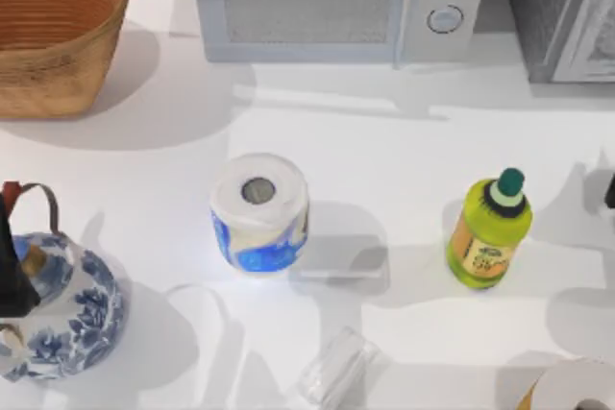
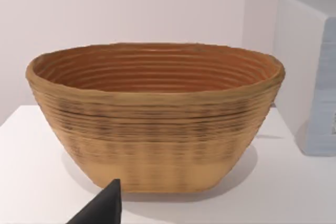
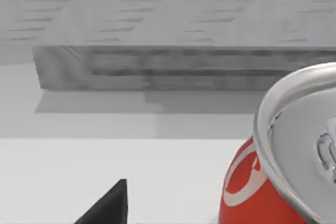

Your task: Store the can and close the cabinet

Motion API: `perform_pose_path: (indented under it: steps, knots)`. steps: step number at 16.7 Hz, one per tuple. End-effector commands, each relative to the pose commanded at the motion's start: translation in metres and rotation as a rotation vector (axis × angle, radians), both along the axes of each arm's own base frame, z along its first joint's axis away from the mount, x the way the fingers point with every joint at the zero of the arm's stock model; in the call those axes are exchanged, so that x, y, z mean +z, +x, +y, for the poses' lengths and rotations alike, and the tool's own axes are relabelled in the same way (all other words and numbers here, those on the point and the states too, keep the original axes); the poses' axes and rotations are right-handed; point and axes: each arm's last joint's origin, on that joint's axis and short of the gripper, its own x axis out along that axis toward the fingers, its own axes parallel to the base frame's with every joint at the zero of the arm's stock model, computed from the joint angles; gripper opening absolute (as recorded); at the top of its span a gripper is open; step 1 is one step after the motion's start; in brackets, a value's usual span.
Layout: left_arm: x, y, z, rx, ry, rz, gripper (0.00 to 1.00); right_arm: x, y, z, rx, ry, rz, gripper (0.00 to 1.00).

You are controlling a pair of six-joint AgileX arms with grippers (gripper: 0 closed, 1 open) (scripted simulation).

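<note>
the can (image 3: 286,166) stands upright on the white table (image 1: 384,160) close in front of the right gripper (image 3: 107,205), with the grey cabinet (image 3: 184,66) beyond it toward the table's one-o'clock corner; the right arm is clearly the nearer one. whether either gripper's fingers are apart or together, i cannot tell. the can is red with a white swirl and a silver lid; the left gripper (image 2: 102,208) idles facing the basket (image 2: 157,114).
</note>
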Motion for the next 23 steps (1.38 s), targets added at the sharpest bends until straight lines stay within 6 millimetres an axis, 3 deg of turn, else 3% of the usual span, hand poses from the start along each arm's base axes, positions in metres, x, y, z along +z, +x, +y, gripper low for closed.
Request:
perform_pose_path:
  steps: [11, 23]
  knots:
    - [0.0, 0.0, 0.0, 0.0, 0.0, 0.0, 1.0, 0.0, 0.0, 0.0, 0.0, 0.0, 0.0, 0.02]
    - [0.0, 0.0, 0.0, 0.0, 0.0, 0.0, 1.0, 0.006, 0.0029, -0.0004, 0.0, 0.0, -0.002, 0.0]
